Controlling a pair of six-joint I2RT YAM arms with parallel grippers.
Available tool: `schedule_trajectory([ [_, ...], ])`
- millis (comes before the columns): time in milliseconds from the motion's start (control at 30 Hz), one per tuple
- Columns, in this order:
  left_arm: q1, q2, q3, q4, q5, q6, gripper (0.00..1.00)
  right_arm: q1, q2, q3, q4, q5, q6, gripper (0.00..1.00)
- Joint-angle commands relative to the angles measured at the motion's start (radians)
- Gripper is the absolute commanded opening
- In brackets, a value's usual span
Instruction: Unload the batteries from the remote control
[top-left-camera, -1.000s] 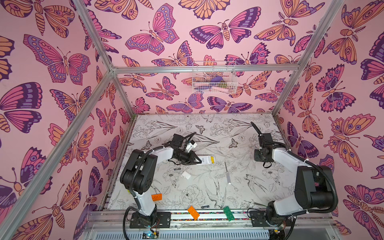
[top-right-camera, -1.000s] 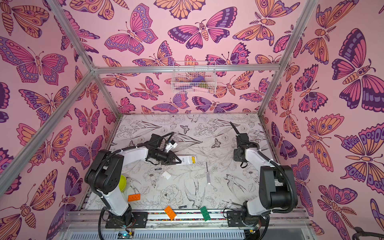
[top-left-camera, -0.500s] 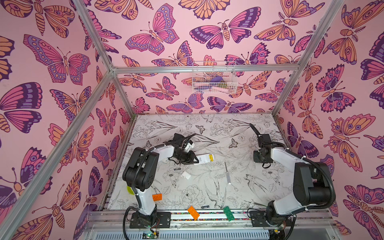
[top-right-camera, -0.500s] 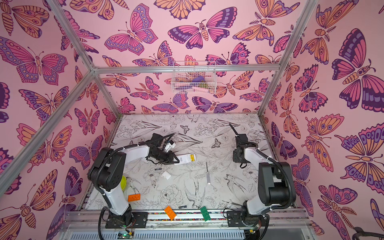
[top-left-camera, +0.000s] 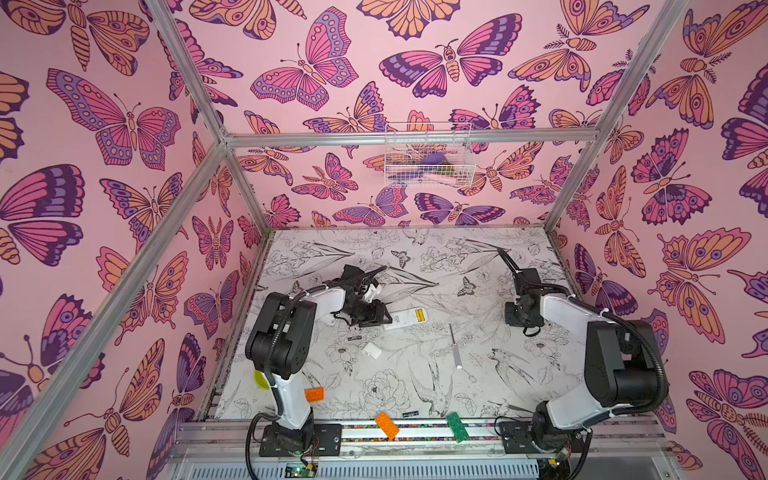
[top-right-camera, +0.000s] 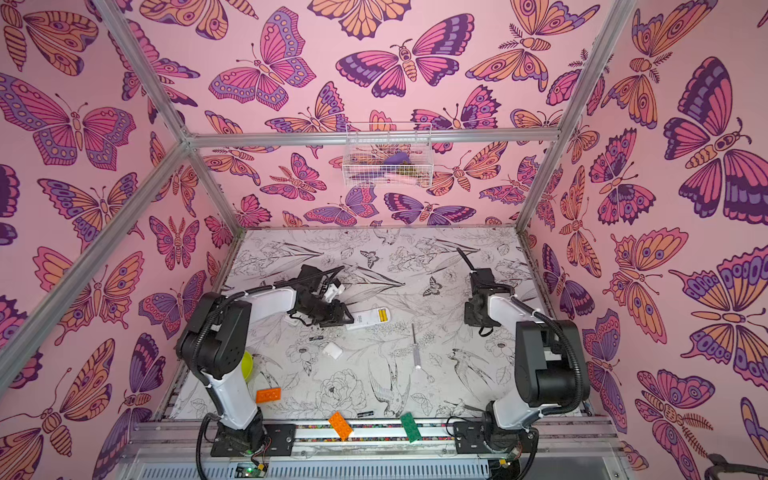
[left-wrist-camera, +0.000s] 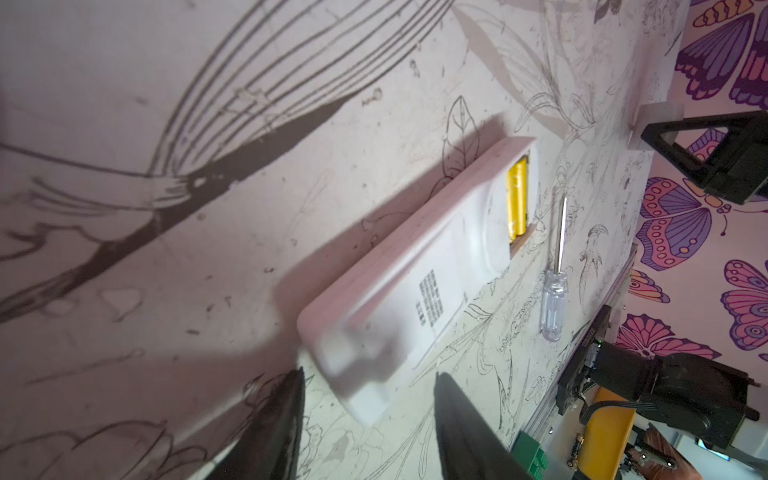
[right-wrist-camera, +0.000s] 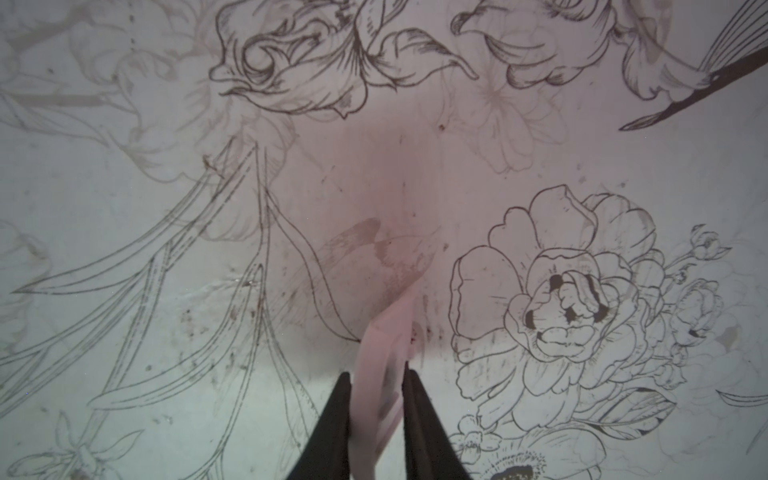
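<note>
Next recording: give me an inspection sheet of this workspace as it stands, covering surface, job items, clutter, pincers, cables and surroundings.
surface: flower-print mat, marked and stained.
job's things: remote lies back up, compartment open; two yellow batteries inside it; two black batteries loose on the mat.
clutter: white cover, screwdriver, orange bricks, green brick.
pincers: left pincer open at the remote's end; right pincer slightly open around a pale flat piece, blurred.
cables: black cables run along both arms.
surroundings: butterfly walls; wire basket on the back wall.
</note>
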Motion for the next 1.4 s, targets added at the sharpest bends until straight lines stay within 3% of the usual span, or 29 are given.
schedule_trajectory([
  [0, 0.005, -0.083, -0.028, 0.001, -0.049, 0.046, 0.58, 0.01, 0.002, 0.01, -0.003, -0.02, -0.014, 0.25],
  [467, -0.015, -0.268, -0.159, 0.088, -0.199, 0.242, 0.74, 0.082, -0.095, 0.016, -0.054, -0.1, 0.016, 0.36],
  [667, -0.043, -0.285, -0.166, 0.096, -0.279, 0.276, 0.77, 0.195, -0.181, -0.047, -0.041, -0.21, 0.14, 0.45],
  [800, -0.083, -0.27, -0.147, 0.073, -0.315, 0.323, 0.81, 0.32, -0.236, -0.069, -0.059, -0.173, 0.218, 0.47],
  [1067, -0.189, -0.26, -0.15, 0.059, -0.467, 0.531, 0.87, 0.532, -0.307, -0.152, -0.066, -0.114, 0.388, 0.49],
  [1367, -0.239, -0.155, -0.096, 0.05, -0.631, 0.587, 0.9, 0.688, -0.326, -0.195, -0.058, -0.069, 0.492, 0.46],
])
